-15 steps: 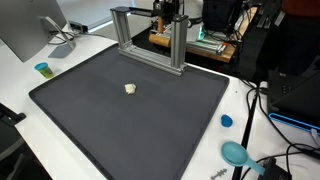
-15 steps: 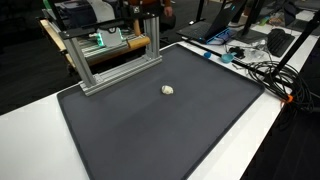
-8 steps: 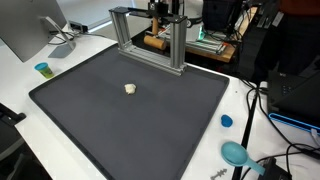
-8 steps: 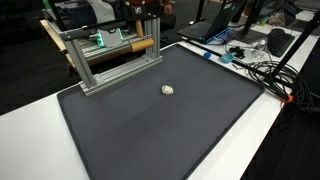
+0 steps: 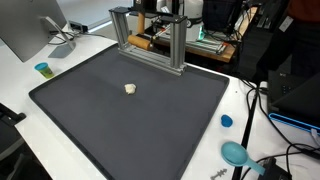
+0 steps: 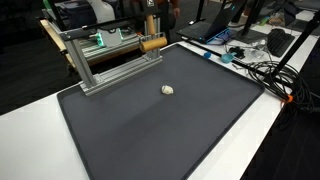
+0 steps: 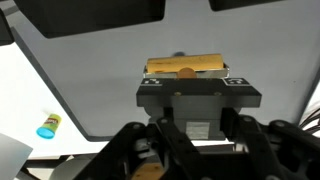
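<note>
Carrying the wooden dowel (image 6: 153, 43)
My gripper (image 6: 150, 34), clamped on it, has edged sideways along the metal frame (image 6: 120, 72); the grip holds.

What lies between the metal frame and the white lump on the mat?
Only bare mat between frame and lump, in both exterior views.

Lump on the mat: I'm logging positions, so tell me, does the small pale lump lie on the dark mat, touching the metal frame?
Not quite. The lump lies on the dark mat but well apart from the metal frame, with bare mat between them. Both exterior views show this.
</note>
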